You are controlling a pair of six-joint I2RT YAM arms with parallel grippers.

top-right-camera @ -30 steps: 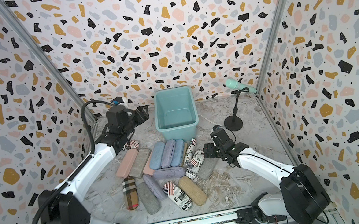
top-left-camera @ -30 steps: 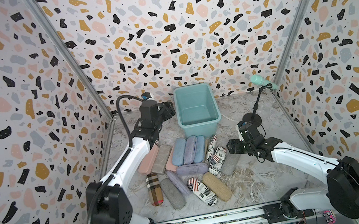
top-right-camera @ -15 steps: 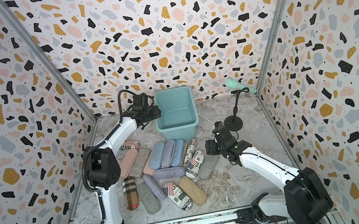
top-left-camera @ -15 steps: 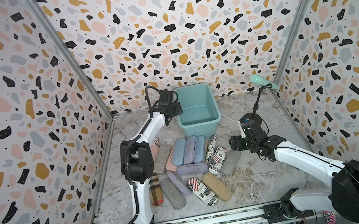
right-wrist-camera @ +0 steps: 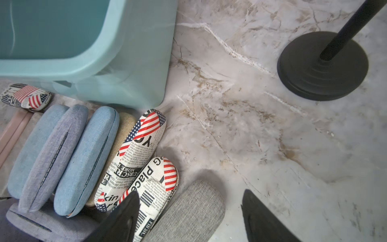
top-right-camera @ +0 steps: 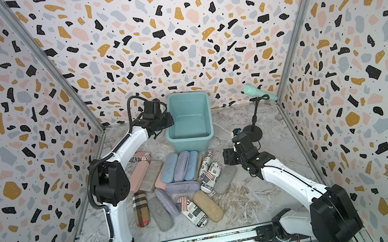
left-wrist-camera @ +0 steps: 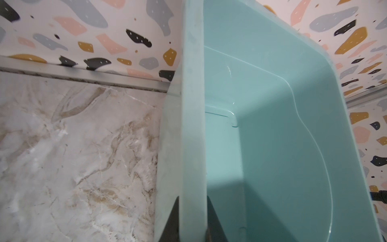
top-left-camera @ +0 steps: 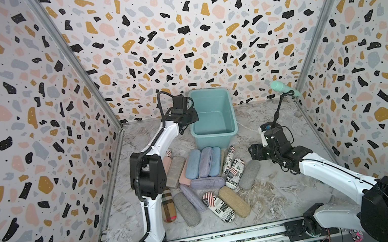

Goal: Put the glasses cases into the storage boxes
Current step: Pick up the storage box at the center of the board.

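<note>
Enclosure walls [top-left-camera: 171, 24]: flat terrazzo print on three sides. Table [top-left-camera: 282, 192]: marble-pattern sheet, scuffed pale near the front. Aluminium rail [top-left-camera: 221, 241] along the front edge carries both arm bases.

Teal tub [top-left-camera: 214, 139] [top-right-camera: 191, 144]: smooth moulded plastic, rectangular, tapered sides, rolled rim, rounded corners; it stands at the back of the table, close to the back wall.

Left arm [top-left-camera: 147, 174]: its black elbow block overhangs the left side of the heap and hides part of the pink case [top-right-camera: 138, 176] in a top view.

Glasses cases [top-left-camera: 204, 175]: all on the table just in front of the tub, packed, touching and overlapping. They are oblong with rounded ends:
- two light blue cases [top-left-camera: 193, 164] with a lavender case [top-left-camera: 205, 162] wedged between, woven fabric, standing on edge, ends near the tub's front wall
- newsprint cases [top-left-camera: 234, 172], glossy, with flag print
- grey case [top-left-camera: 249, 174], felt-like, at the heap's right edge
- tan case [top-left-camera: 234, 201], coarse weave
- plaid case [top-left-camera: 168, 205], nearest the left arm

Microphone [top-left-camera: 285, 89]: mint, tilted, on a thin black stand; its round ribbed base [right-wrist-camera: 322, 67] sits on the table just behind the right arm's wrist.

Left gripper [top-left-camera: 192, 119] [left-wrist-camera: 192, 222]: at the tub's left long rim, jaws pinching that rim, one dark finger outside the wall and one inside.

Right gripper [top-left-camera: 255, 151] [right-wrist-camera: 190, 191]: jaws spread, holding nothing; one fingertip is over a newsprint case, the other over bare table, with the grey case's end between.
</note>
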